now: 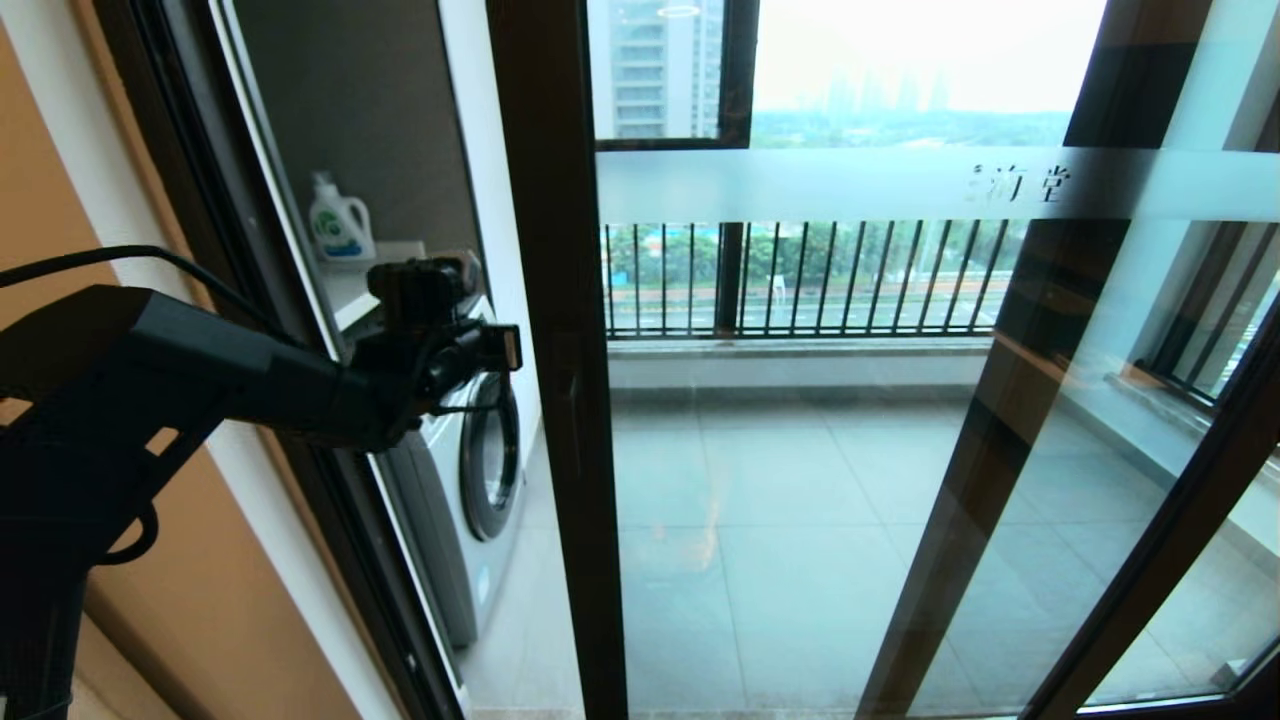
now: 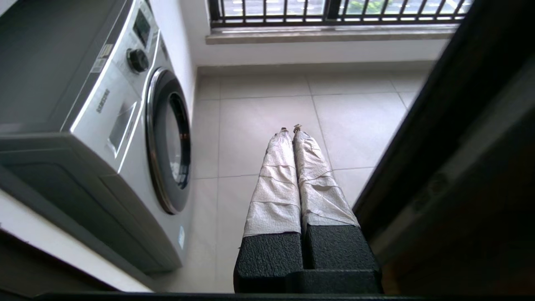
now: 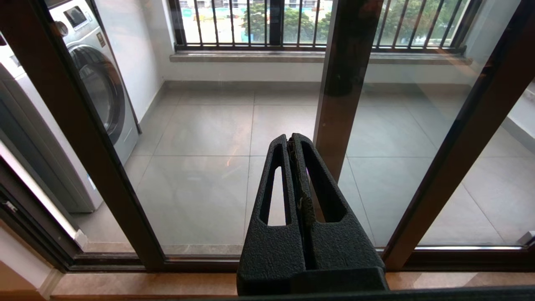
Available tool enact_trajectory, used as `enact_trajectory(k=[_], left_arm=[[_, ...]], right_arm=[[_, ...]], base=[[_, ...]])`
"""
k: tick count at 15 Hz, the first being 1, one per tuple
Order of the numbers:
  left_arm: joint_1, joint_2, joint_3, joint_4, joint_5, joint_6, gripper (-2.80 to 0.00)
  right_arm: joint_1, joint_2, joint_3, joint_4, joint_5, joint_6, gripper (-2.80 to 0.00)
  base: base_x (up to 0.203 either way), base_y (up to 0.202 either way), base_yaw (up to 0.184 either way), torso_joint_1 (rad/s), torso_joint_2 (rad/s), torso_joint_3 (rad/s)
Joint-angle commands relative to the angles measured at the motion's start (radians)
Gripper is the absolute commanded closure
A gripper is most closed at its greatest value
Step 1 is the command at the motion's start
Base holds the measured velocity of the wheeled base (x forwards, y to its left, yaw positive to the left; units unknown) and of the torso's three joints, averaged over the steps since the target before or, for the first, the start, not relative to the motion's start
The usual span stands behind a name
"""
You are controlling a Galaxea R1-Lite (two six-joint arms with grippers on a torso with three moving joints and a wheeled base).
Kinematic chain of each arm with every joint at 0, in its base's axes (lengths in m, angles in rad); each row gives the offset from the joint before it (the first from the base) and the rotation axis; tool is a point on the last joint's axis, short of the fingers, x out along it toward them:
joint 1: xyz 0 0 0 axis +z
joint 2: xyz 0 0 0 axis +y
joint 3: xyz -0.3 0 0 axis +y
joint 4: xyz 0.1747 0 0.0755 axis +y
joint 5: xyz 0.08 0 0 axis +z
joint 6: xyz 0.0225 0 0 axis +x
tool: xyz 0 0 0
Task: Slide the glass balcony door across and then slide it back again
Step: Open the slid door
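Observation:
The glass balcony door (image 1: 800,500) has a dark brown frame and a frosted band with two Chinese characters (image 1: 1020,185). Its left stile (image 1: 560,350) stands apart from the wall-side frame, leaving an open gap. My left gripper (image 1: 497,350) reaches into that gap just left of the stile. In the left wrist view the left gripper (image 2: 291,129) is shut and empty, its tape-wrapped fingers (image 2: 276,179) beside the door's dark edge (image 2: 439,146). The right gripper (image 3: 291,138) is shut and empty, low in front of the door's glass (image 3: 200,188).
A white washing machine (image 1: 470,490) stands on the balcony behind the gap, with a detergent bottle (image 1: 338,225) on a shelf above. A second glass panel's stile (image 1: 1000,450) shows behind the door. The outer window has railing bars (image 1: 800,275). The wall-side frame (image 1: 300,400) bounds the gap.

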Motion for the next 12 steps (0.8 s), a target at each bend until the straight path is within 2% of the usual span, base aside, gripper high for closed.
enact_trajectory(k=[1, 4, 9, 12], left_arm=[[-0.028, 0.011, -0.050, 0.016, 0.013, 0.002, 0.00], [-0.055, 0.019, -0.114, 0.076, 0.017, 0.003, 0.00], [-0.140, 0.017, -0.134, 0.089, 0.039, 0.003, 0.00], [-0.186, 0.007, -0.187, 0.149, 0.044, 0.003, 0.00]], right_arm=[[0.000, 0.001, 0.000, 0.000, 0.001, -0.001, 0.00], [0.000, 0.001, 0.000, 0.000, 0.001, -0.001, 0.00], [0.000, 0.001, 0.000, 0.000, 0.001, -0.001, 0.00], [0.000, 0.001, 0.000, 0.000, 0.001, -0.002, 0.00]], base=[[0.000, 0.000, 0.000, 0.000, 0.00, 0.000], [0.000, 0.000, 0.000, 0.000, 0.00, 0.000], [0.000, 0.000, 0.000, 0.000, 0.00, 0.000], [0.000, 0.000, 0.000, 0.000, 0.00, 0.000]])
